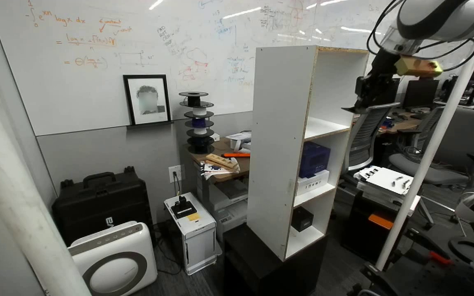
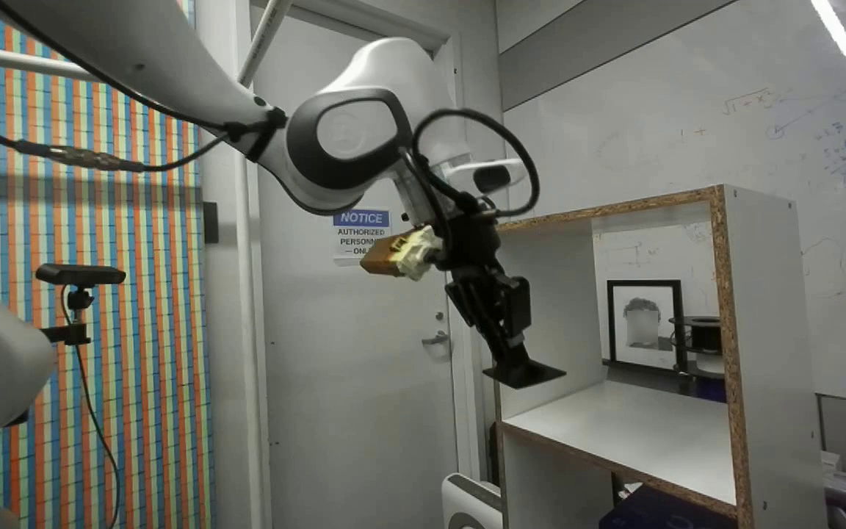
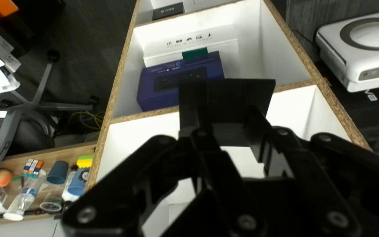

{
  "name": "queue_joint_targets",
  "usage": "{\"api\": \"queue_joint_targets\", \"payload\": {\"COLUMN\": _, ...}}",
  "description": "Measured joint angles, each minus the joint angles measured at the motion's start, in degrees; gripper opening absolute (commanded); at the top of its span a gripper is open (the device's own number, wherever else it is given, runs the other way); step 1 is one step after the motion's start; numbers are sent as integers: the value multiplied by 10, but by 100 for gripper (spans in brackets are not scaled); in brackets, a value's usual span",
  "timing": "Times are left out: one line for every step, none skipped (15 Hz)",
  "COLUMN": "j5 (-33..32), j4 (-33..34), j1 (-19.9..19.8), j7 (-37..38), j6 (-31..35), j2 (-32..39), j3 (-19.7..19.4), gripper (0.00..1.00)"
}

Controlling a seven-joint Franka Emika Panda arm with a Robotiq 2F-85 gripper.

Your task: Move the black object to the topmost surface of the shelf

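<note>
Can find the black box (image 1: 302, 218) in the lowest of the 3 compartments of the white shelf (image 1: 280, 144), partly hidden behind the side panel in an exterior view. Can spot it also near the upper edge of the wrist view, with lettering too small to read. Hard to judge the flat top, with little more than its edge visible in both exterior views.

Can see the gripper (image 2: 517, 360) angled downward near the open front of the upper compartment, apart from the black box and well above it. Can tell the state of the fingers (image 2: 495, 332): clamped on the flat black plate (image 2: 529, 375) at the tips. Hard to say, too, whether just in front of the shelf or slightly inside.

Can see only part of the dark-blue box (image 3: 176, 79) in the wrist view, behind dark gripper parts; in an exterior view, can place it on a white box (image 1: 313, 183) in the middle compartment, partly behind the side panel as well.

Lose the lower part of the shelf past the bottom edge of an exterior view, and the white arm (image 2: 401, 70) past the upper edge in both. Can make out a framed portrait (image 1: 148, 98) with a pale square over the face.
</note>
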Motion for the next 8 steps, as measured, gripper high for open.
{"api": "queue_joint_targets", "payload": {"j5": 0, "j4": -3, "j1": -3, "j7": 3, "j6": -7, "j2": -33, "j3": 0, "gripper": 15}}
{"api": "queue_joint_targets", "payload": {"j5": 0, "j4": -3, "j1": -5, "j7": 7, "j6": -12, "j2": -66, "j3": 0, "gripper": 15}}
{"api": "queue_joint_targets", "payload": {"j5": 0, "j4": -1, "j1": -7, "j7": 10, "j6": -19, "j2": -97, "j3": 0, "gripper": 15}}
{"api": "queue_joint_targets", "payload": {"j5": 0, "j4": 4, "j1": -8, "j7": 15, "j6": -26, "j2": -126, "j3": 0, "gripper": 15}}
{"api": "queue_joint_targets", "payload": {"j5": 1, "j4": 12, "j1": -9, "j7": 21, "j6": -33, "j2": -150, "j3": 0, "gripper": 15}}
{"api": "queue_joint_targets", "payload": {"j5": 2, "j4": 23, "j1": -9, "j7": 28, "j6": -37, "j2": -169, "j3": 0, "gripper": 15}}
{"api": "queue_joint_targets", "payload": {"j5": 2, "j4": 36, "j1": -9, "j7": 36, "j6": -40, "j2": -180, "j3": 0, "gripper": 15}}
{"api": "queue_joint_targets", "payload": {"j5": 3, "j4": 51, "j1": -9, "j7": 44, "j6": -41, "j2": -184, "j3": 0, "gripper": 15}}
